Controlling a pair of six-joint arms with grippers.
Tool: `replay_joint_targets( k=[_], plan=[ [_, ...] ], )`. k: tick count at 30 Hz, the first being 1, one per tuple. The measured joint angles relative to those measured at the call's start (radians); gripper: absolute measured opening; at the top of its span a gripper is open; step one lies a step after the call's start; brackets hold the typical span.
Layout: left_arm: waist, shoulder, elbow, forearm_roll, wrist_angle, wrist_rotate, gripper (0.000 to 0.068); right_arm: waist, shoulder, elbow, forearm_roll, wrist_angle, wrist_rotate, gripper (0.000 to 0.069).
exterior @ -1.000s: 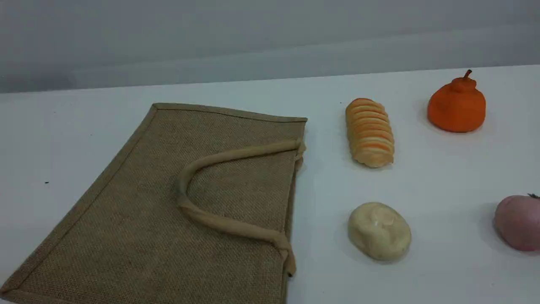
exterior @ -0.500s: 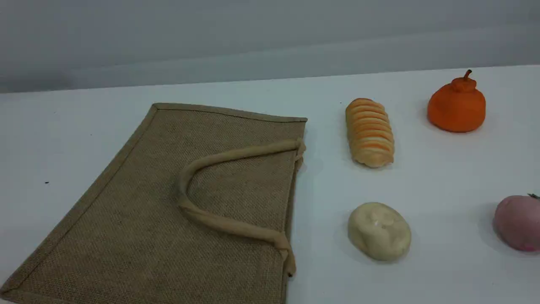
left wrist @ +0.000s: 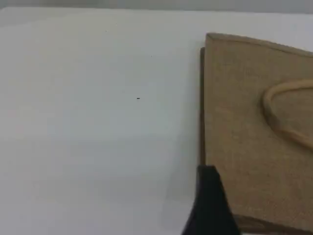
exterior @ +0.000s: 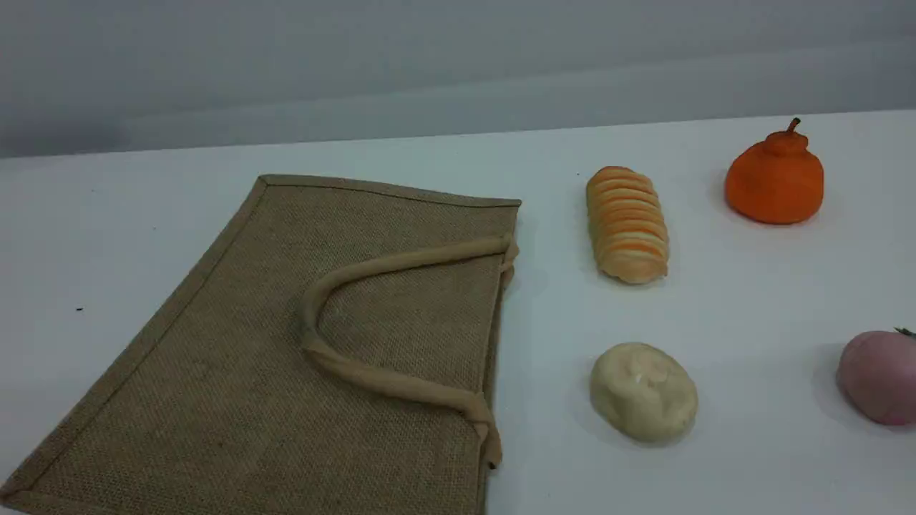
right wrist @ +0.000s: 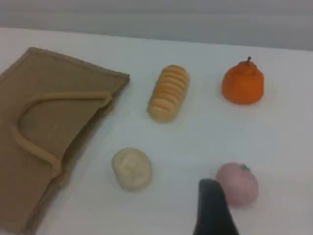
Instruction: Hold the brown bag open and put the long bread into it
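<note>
Start of the task; nothing is done yet. The brown bag [exterior: 308, 350] lies flat and closed on the white table [exterior: 107, 214], its mouth edge facing the food items and its rope handle [exterior: 372, 379] resting on the upper panel. The long bread [exterior: 627, 224] lies untouched just beyond that mouth edge, apart from the cream bun [exterior: 642, 390], the orange pumpkin-shaped fruit [exterior: 776, 176] and the pink fruit [exterior: 879, 377]. The left gripper [left wrist: 211, 205] hangs high in front of the bag's near left corner, the right gripper [right wrist: 212, 208] high in front of the pink fruit; both spread wide, holding nothing. Left to do: opening the bag, picking up the bread, inserting it.
</note>
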State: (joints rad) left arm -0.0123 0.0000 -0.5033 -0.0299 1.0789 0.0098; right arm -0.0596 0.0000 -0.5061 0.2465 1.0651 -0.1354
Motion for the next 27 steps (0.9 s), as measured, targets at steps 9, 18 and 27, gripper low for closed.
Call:
replay_joint_targets(
  k=[9, 18, 27],
  plan=[
    [0.000, 0.030, -0.010, -0.002, 0.001, 0.000, 0.0440, 0.000, 0.000, -0.007, 0.013, -0.006, 0.000, 0.0384],
    [0.000, 0.308, -0.137, -0.028, -0.032, -0.080, 0.0440, 0.000, 0.257, -0.084, 0.172, -0.172, -0.090, 0.0384],
    [0.000, 0.786, -0.209, -0.111, -0.229, -0.010, 0.0440, 0.000, 0.686, -0.084, 0.452, -0.372, -0.312, 0.0384]
  ],
)
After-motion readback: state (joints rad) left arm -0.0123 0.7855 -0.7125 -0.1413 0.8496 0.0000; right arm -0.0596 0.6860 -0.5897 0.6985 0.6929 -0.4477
